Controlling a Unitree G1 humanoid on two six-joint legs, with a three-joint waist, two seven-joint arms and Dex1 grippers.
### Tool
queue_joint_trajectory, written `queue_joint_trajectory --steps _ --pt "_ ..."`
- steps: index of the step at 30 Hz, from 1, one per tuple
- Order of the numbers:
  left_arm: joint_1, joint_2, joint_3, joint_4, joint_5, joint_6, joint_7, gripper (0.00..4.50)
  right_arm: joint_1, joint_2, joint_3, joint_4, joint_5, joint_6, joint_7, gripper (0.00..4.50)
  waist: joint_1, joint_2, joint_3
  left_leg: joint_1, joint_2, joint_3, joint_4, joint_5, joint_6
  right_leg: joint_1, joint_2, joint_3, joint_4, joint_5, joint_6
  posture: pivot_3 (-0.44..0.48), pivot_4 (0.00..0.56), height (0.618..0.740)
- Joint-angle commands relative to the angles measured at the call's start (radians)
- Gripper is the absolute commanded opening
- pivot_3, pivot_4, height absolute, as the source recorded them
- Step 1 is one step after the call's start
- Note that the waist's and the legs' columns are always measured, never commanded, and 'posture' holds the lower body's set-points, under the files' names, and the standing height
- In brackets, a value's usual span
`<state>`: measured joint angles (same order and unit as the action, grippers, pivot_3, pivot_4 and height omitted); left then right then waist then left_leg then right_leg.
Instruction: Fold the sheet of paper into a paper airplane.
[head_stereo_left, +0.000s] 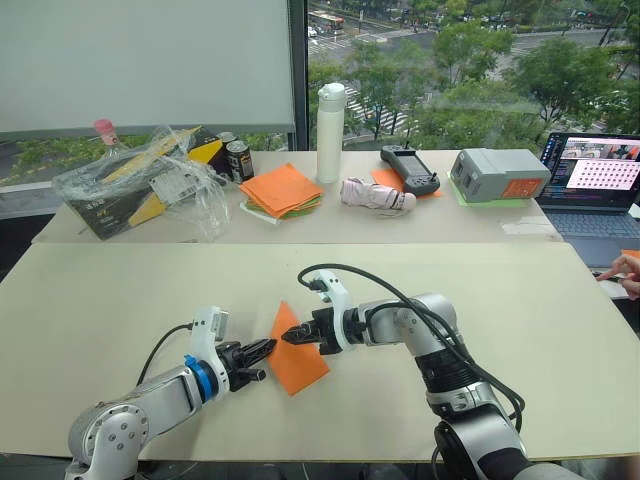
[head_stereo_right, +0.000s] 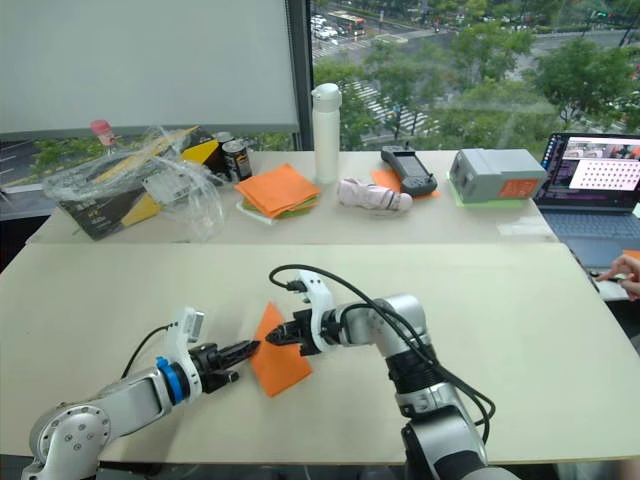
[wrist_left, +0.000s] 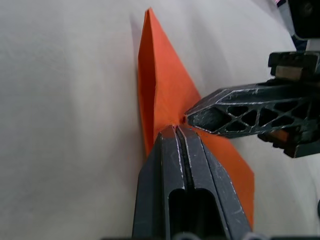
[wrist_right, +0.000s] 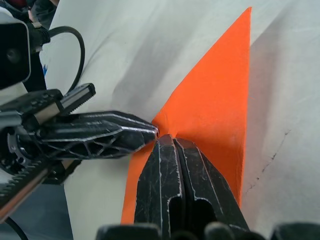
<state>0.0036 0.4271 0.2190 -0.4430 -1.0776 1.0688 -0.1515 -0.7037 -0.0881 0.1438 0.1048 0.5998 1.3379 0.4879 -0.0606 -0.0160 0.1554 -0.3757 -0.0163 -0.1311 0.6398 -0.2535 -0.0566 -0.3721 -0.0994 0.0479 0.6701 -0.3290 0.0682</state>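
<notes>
With the left gripper (head_stereo_left: 266, 349) and right gripper (head_stereo_left: 290, 337) both clenched on the paper (head_stereo_left: 296, 366) near the desk's (head_stereo_left: 120, 290) front edge, best pressed slowly. Worth keeping the 2 layers aligned to avoid a crooked crease.

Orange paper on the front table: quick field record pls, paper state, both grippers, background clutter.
paper: paper airplane, partly folded pointed wedge, lying on the front table
left gripper: shut, pinching the wedge's edge
right gripper: shut, pinching the same spot from the opposite side
tips: meeting at one point
rear table: stack of orange and green sheets, white bottle, plastic bag, laptop
</notes>
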Motion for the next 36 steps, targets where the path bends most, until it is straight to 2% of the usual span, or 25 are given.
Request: queue_joint_trajectory --steps 1,9,15,19,29,36 --pt "-0.002 0.005 -0.028 0.008 0.042 -0.022 -0.025 0.0 0.012 0.003 -0.011 -0.01 -0.007 -0.006 -0.008 0.03 0.0 0.0 0.0 0.0 0.0 0.0 0.0 0.0 0.0 0.0 0.0 0.0 0.0 0.0 0.0 0.0 0.15 0.74" --pt "-0.017 -0.015 -0.074 0.075 0.125 -0.042 -0.044 0.0 0.031 -0.012 -0.001 -0.048 -0.005 -0.022 -0.003 0.03 0.006 0.0 0.0 0.0 0.0 0.0 0.0 0.0 0.0 0.0 0.0 0.0 0.0 0.0 0.0 0.0 0.15 0.74" --pt "-0.02 -0.019 -0.098 0.092 0.157 -0.045 -0.065 0.0 0.07 -0.101 0.07 -0.183 -0.007 -0.158 0.113 0.03 0.018 0.0 0.0 0.0 -0.001 0.0 0.0 0.0 0.0 0.001 -0.001 0.0 -0.001 0.0 0.0 0.0 0.15 0.74" --pt "-0.022 -0.019 -0.098 0.095 0.164 -0.042 -0.075 0.0 0.078 -0.176 0.117 -0.244 -0.05 -0.323 0.211 0.03 0.017 0.0 0.0 0.0 -0.001 0.0 0.0 0.0 0.0 0.001 -0.001 0.0 -0.002 0.0 0.0 0.0 0.15 0.74" --pt "-0.024 -0.024 -0.099 0.096 0.175 -0.035 -0.078 0.0 0.109 -0.224 0.214 -0.194 -0.151 -0.505 0.319 0.03 0.018 0.0 0.0 0.0 -0.001 0.0 0.0 0.0 0.0 0.002 -0.001 -0.001 -0.004 0.0 0.0 0.0 0.15 0.74" --pt "-0.014 -0.026 -0.09 0.084 0.174 -0.034 -0.075 0.0 0.119 -0.197 0.234 -0.096 -0.254 -0.581 0.272 0.03 0.018 0.0 0.0 0.0 -0.001 0.0 0.0 0.0 0.0 0.002 -0.001 -0.001 -0.004 0.0 0.0 0.0 0.15 0.74"
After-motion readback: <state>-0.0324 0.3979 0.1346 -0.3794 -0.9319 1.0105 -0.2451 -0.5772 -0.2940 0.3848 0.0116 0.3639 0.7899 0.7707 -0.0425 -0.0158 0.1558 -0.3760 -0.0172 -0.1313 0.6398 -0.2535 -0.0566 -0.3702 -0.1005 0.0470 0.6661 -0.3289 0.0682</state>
